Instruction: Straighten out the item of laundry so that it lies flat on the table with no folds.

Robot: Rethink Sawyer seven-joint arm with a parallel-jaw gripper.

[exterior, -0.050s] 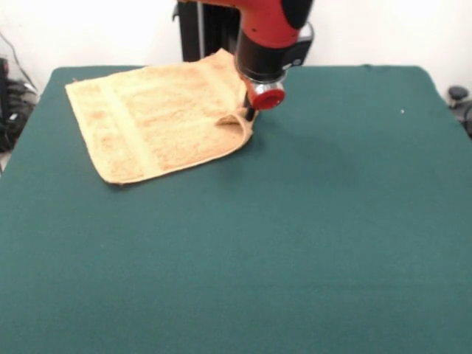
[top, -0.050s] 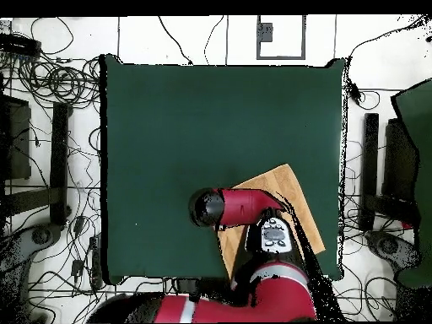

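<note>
The item of laundry [exterior, -0.050s: 155, 125] is an orange-tan towel lying at the far left part of the green table [exterior, -0.050s: 310, 243]. It is mostly spread out, with a band stripe near its left end. Its right corner [exterior, -0.050s: 237, 121] is curled up and folded over. My gripper [exterior, -0.050s: 251, 113] hangs right at that curled corner, under a red cap, mostly hidden by the wrist. In the overhead view the towel [top, -0.050s: 283, 190] lies near the table's [top, -0.050s: 186, 126] lower right edge, half covered by the red arm [top, -0.050s: 245, 207], which hides the gripper.
The towel's far corner reaches the table's back edge near the black pedestal [exterior, -0.050s: 199, 33]. Cables and stands [top, -0.050s: 51, 169] lie on the floor around the table in the overhead view.
</note>
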